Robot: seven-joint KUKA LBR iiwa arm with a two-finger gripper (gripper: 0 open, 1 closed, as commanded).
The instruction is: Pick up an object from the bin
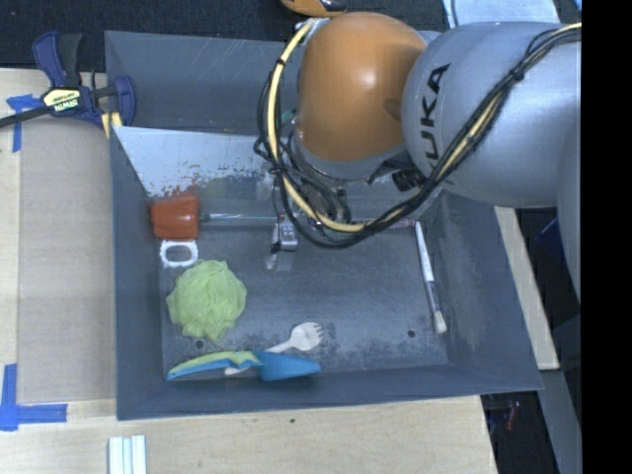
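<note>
Camera view: an orange-red block [176, 217] lies at the left of the bin [138, 363], the nearest thing to the gripper [281, 243], which hangs over the thin metal rod to its right, perhaps lining up. Whether the pincer is wide or narrow, I cannot tell.

The arm [494, 107] (orange-capped wrist, looped cables) points its pincer [282, 245] downward.

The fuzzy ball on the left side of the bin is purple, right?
Not quite. The fuzzy ball is green, not purple. The camera view shows it on the left side of the bin, just as you said.
</note>
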